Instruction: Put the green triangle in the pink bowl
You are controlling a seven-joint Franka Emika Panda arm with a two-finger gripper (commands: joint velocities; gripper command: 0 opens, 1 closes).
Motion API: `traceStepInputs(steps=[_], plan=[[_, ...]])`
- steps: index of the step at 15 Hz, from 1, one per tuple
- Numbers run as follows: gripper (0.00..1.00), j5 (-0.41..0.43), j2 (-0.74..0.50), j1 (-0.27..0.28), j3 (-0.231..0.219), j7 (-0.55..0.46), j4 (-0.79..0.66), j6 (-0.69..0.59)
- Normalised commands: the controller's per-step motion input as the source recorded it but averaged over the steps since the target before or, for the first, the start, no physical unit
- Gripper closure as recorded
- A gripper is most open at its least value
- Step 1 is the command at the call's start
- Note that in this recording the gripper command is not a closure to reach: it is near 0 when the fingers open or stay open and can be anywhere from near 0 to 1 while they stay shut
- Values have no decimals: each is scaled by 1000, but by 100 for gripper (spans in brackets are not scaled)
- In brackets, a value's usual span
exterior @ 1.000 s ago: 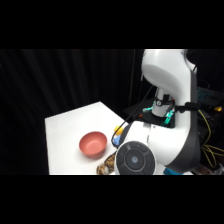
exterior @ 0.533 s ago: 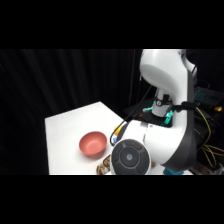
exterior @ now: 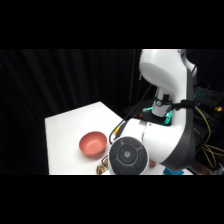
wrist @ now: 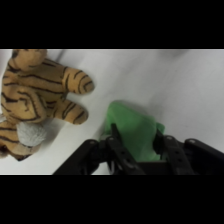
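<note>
From the wrist view, the gripper (wrist: pixel 136 145) has its two fingers (wrist: pixel 116 142) straddling the green triangle (wrist: pixel 134 131), one on each side of the block and seemingly touching it; I judge them closed on it, or very nearly so, though whether the block is lifted off the surface or still resting on it cannot be told. The wedge sits directly between the fingers, its narrower end pointing away from the wrist toward the upper left of that picture, so its long axis runs roughly along the line of sight and across the fingers' closing direction. Just beyond it, to the left, lies a striped tiger plush toy (wrist: pixel 37 100), near but apart from the block. In the side view the arm's bulk hides the gripper and the block entirely; the pink bowl (exterior: pixel 93 144) stands on the white surface (exterior: pixel 70 127) just left of the arm's round joint, empty as far as can be seen. The coming move, by my judgement, turns on carrying the block leftward to that bowl.
</note>
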Motion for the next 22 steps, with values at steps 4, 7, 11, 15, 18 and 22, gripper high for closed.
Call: traceStepInputs(steps=[4,7,11,15,18,22], plan=[[100,48,-439,-34,-34,-31,-288,-52],[100,10,-525,-9,-42,37,-356,-18],[100,-34,-471,-48,-85,84,-315,48],[100,-54,-314,-134,-116,116,-227,101],[100,-38,-249,-169,-117,156,-203,108],[100,-38,-205,-132,-106,193,-202,102]])
